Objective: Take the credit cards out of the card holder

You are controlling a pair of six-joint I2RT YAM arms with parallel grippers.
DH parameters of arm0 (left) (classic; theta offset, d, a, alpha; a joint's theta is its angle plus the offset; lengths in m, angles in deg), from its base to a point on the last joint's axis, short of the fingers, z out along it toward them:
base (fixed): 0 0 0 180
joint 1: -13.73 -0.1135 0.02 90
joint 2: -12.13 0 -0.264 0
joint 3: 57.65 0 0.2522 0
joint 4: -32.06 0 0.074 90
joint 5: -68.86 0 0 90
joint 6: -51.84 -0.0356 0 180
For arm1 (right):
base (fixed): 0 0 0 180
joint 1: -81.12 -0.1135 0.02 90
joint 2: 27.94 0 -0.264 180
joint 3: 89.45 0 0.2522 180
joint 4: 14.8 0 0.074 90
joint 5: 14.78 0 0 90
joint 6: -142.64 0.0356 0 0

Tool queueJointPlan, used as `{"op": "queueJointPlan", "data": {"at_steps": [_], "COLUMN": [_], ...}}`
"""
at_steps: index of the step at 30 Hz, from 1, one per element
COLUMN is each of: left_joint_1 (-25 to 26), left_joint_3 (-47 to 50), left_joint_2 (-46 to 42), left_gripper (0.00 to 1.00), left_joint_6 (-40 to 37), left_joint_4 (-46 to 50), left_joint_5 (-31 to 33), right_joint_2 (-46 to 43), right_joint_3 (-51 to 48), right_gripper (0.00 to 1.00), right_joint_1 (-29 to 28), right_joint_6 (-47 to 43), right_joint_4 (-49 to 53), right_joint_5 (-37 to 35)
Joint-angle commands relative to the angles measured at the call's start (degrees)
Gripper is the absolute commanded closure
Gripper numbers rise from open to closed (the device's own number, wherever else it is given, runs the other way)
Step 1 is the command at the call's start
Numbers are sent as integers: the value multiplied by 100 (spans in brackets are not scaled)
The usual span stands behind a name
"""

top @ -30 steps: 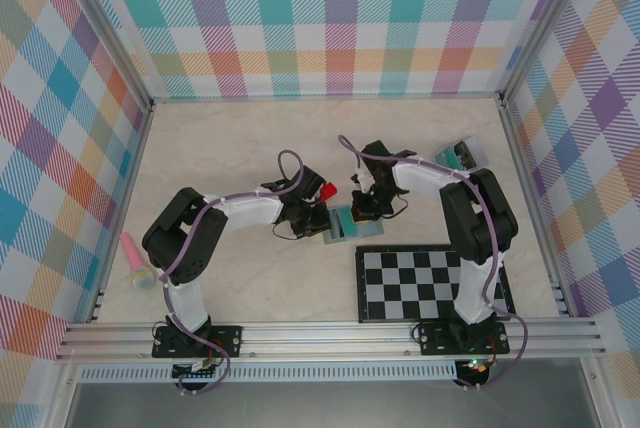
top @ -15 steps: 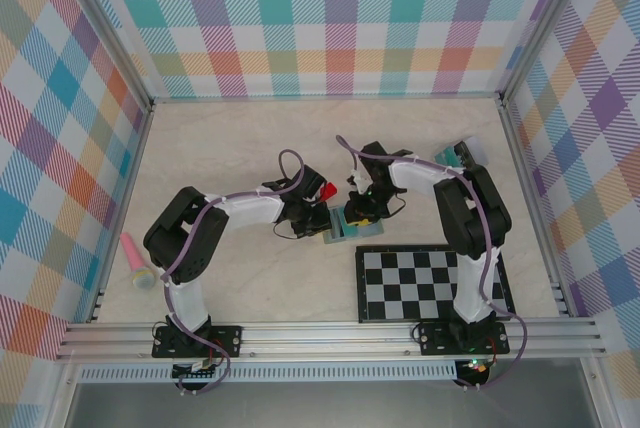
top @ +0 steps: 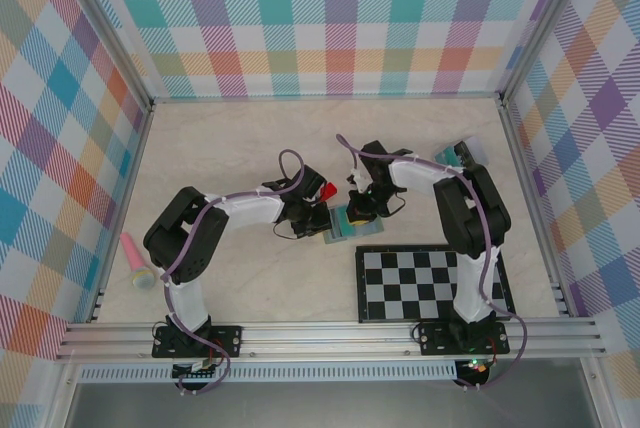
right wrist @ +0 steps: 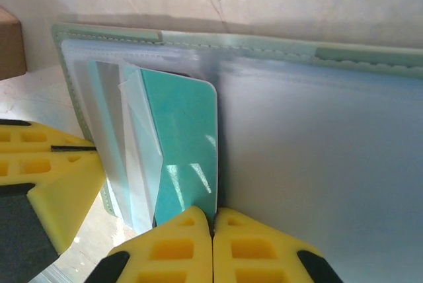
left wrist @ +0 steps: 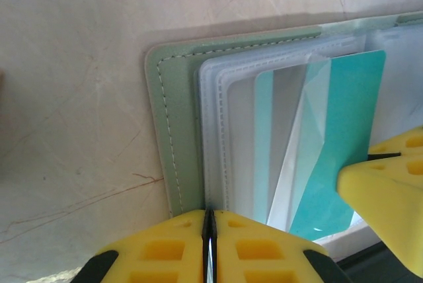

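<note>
The sage-green card holder (top: 350,228) lies open on the table between both arms. In the left wrist view its green cover (left wrist: 173,131) and clear sleeves show, and my left gripper (left wrist: 209,230) is shut on the sleeve edge beside the cover. A teal credit card (left wrist: 337,157) sticks partly out of a sleeve. In the right wrist view my right gripper (right wrist: 213,230) is shut on the corner of this teal card (right wrist: 185,144), next to the blue-grey inner panel (right wrist: 317,164). From above, the left gripper (top: 318,220) and right gripper (top: 358,210) meet over the holder.
A small red block (top: 326,191) sits just behind the holder. The checkerboard (top: 430,283) lies at the front right, close to the holder. A clear box with teal contents (top: 455,156) stands at the back right. A pink object (top: 135,260) rests by the left wall.
My right gripper has edged slightly left over the holder. The left arm and the holder have stayed in place.
</note>
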Motion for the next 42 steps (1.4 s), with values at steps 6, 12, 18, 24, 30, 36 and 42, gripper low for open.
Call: {"op": "queueJointPlan", "data": {"at_steps": [6, 12, 18, 24, 30, 36, 42], "left_joint_1": [-43, -118, -440, -763, -964, -1002, -1002], "left_joint_3": [103, 11, 388, 938, 1546, 1737, 1782], "left_joint_2": [-442, -1132, -1933, -2305, -2146, -2113, -2089], "left_gripper": [78, 57, 35, 25, 26, 41, 63], "left_joint_6": [-414, -528, -208, 470, 1510, 1711, 1728], "left_joint_4": [335, 502, -128, -1472, -3502, -4489, -4838], "left_joint_5": [-137, -211, -718, -1711, -2530, -2770, -2825], "right_joint_2": [-1098, -1689, -2100, -2372, -2520, -2392, -2354], "right_joint_3": [-497, -524, -745, -1013, -1068, -1076, -1054], "right_gripper": [100, 100, 100, 100, 100, 100, 100], "right_joint_1": [153, 201, 341, 572, 662, 788, 813], "right_joint_6": [-64, -122, -117, 155, 333, 548, 578], "right_joint_4": [-56, -114, -466, -1118, -1611, -1853, -1889], "right_joint_5": [-430, 53, 1168, 2466, 3584, 4223, 4381]}}
